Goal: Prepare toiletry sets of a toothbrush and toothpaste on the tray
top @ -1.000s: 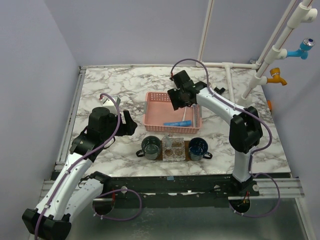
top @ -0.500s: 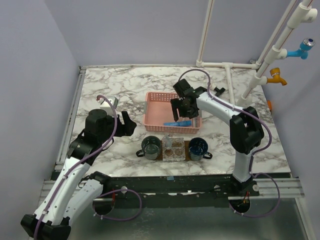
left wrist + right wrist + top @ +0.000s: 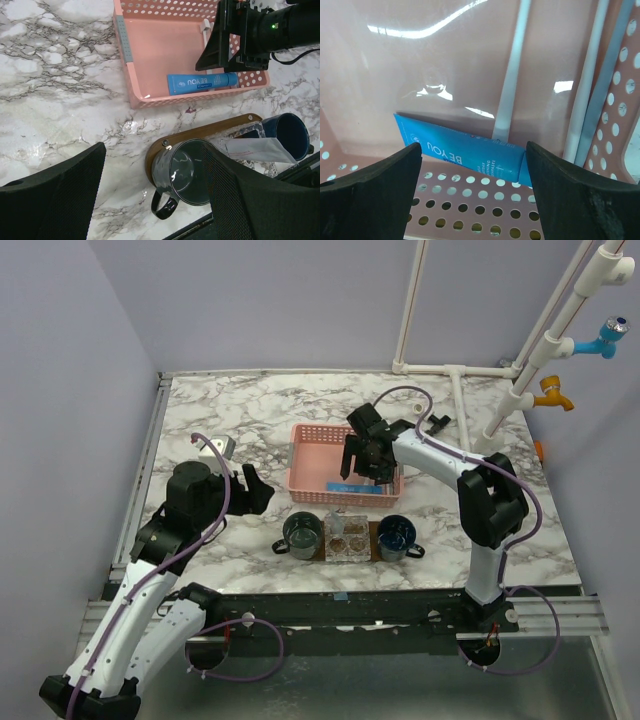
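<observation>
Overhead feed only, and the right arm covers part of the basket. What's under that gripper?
Observer: A blue tube marked BE YOU lies along the pink basket's perforated wall, framed by the open right gripper.
Operator: Any toothbrush nearby?
Observer: A white toothbrush handle runs from the tube's upper edge across the basket floor.
Operator: Anything else?
Observer: Two more thin sticks, white and grey, lie by the side wall.
</observation>
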Tool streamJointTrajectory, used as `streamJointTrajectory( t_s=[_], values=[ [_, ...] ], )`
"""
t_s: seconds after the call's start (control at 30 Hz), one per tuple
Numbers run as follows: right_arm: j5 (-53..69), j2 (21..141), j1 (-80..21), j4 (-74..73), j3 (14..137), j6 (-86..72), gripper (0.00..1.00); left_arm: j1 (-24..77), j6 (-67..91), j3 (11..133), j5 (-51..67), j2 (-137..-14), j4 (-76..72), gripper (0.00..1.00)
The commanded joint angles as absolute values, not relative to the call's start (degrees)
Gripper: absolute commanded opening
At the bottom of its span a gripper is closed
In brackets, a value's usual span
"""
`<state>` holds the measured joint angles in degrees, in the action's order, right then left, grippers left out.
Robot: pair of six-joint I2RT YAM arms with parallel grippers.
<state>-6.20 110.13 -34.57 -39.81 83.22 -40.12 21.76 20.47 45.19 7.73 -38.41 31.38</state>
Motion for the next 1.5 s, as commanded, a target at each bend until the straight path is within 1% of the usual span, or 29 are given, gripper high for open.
streamJointTrajectory(
  t_s=[0.0,0.13,0.23,0.33,0.47,0.53,0.6,0.7,1.0,1.17,1.33,1.47],
  values=[
    [-9.9,107.5,-35.1,-39.9,85.2,-44.4,0.87,22.2,20.7,45.4,9.1,-37.5,31.0,0.77],
    [-7.3,106.7,-35.1,-41.6,88.1,-38.6,0.87,22.2,20.7,45.5,9.1,-37.4,31.0,0.77],
    [-4.4,107.1,-35.0,-45.3,90.9,-30.4,0.86,22.3,20.7,45.5,9.1,-37.4,31.2,0.77],
    [1.2,107.2,-35.1,-47.5,91.3,-19.0,0.85,22.3,20.7,45.5,9.2,-37.2,31.1,0.77],
    [0.2,108.0,-35.1,-50.4,91.9,-9.0,0.86,22.4,20.7,45.5,9.6,-37.6,31.0,0.77],
    [-3.3,108.9,-35.0,-51.7,92.4,-5.5,0.86,22.4,20.7,45.5,9.7,-37.7,31.1,0.77],
    [-4.0,109.2,-35.1,-50.9,91.3,-1.6,0.86,22.5,20.7,45.5,9.7,-37.6,31.0,0.77],
    [1.3,110.1,-35.0,-51.1,91.1,5.4,0.86,22.5,20.7,45.5,9.7,-37.8,31.1,0.77],
    [12.6,116.4,-34.6,-52.8,94.6,14.1,0.84,22.6,20.7,45.5,9.7,-38.3,31.0,0.77],
    [15.4,118.7,-34.6,-54.5,95.2,16.1,0.83,22.6,20.7,45.5,9.7,-38.5,31.2,0.77],
    [14.1,120.4,-34.6,-53.5,93.4,15.4,0.82,22.6,20.6,45.6,9.7,-38.8,31.1,0.77],
    [11.4,121.5,-34.6,-52.1,93.5,14.1,0.75,22.6,20.6,45.7,9.7,-38.9,31.2,0.77]
  ],
)
